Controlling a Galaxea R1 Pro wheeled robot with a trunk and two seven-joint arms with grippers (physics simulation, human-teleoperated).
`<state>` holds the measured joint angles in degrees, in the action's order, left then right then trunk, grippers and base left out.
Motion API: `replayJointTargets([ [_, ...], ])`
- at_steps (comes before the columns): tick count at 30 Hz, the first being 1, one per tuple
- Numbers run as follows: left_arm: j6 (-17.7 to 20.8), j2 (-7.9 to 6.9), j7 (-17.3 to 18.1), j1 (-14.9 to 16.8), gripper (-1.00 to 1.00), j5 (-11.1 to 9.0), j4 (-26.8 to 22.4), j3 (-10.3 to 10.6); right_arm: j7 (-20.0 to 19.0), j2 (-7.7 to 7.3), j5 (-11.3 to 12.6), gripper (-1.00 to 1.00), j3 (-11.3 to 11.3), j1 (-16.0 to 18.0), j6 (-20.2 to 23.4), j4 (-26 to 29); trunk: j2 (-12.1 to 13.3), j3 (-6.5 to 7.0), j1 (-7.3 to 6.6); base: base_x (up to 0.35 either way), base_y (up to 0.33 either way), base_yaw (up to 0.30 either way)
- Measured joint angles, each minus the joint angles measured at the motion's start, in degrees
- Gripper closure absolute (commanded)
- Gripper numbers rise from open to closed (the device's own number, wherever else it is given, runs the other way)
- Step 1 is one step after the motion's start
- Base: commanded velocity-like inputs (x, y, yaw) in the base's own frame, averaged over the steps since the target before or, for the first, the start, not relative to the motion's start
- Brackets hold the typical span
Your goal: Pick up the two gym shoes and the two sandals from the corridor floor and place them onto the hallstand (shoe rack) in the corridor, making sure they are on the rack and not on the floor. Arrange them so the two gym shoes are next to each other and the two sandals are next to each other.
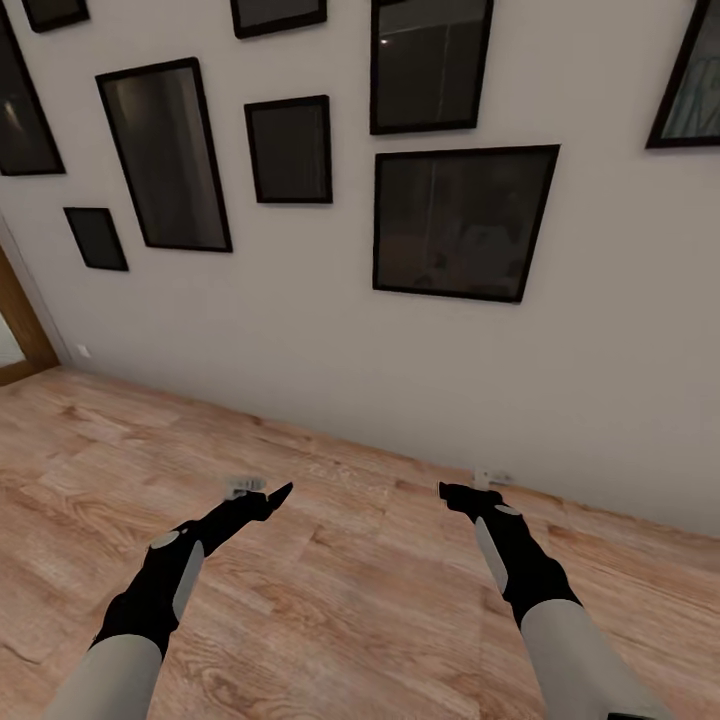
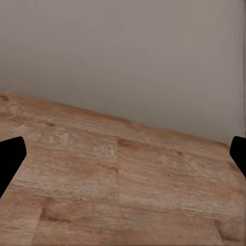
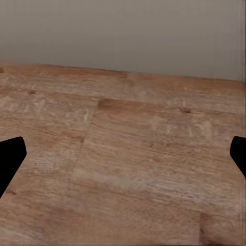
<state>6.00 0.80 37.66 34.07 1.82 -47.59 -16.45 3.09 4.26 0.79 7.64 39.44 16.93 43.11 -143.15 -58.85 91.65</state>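
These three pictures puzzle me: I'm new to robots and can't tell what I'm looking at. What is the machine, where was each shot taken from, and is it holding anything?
It is a simulated two-armed wheeled robot. The large picture comes from a camera on its head, looking down over both arms: the left gripper and the right gripper reach out above a wood-plank corridor floor. Ahead is a plain wall hung with dark picture frames. The two smaller pictures come from cameras on each wrist, looking along the fingers; the black shapes at their edges are the fingertips, spread wide over bare floor. Both grippers are open and hold nothing.
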Motion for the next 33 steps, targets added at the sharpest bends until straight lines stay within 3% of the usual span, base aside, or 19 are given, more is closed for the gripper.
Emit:
replayJointTargets([
  [33,0.0,0.00,0.0,0.0,-1.00,-0.1,-1.2,-0.2,0.0,-0.09,0.0,-1.00,0.1,0.0,0.2,0.1,0.0,0.00,0.00,0.000,0.000,-0.254],
])
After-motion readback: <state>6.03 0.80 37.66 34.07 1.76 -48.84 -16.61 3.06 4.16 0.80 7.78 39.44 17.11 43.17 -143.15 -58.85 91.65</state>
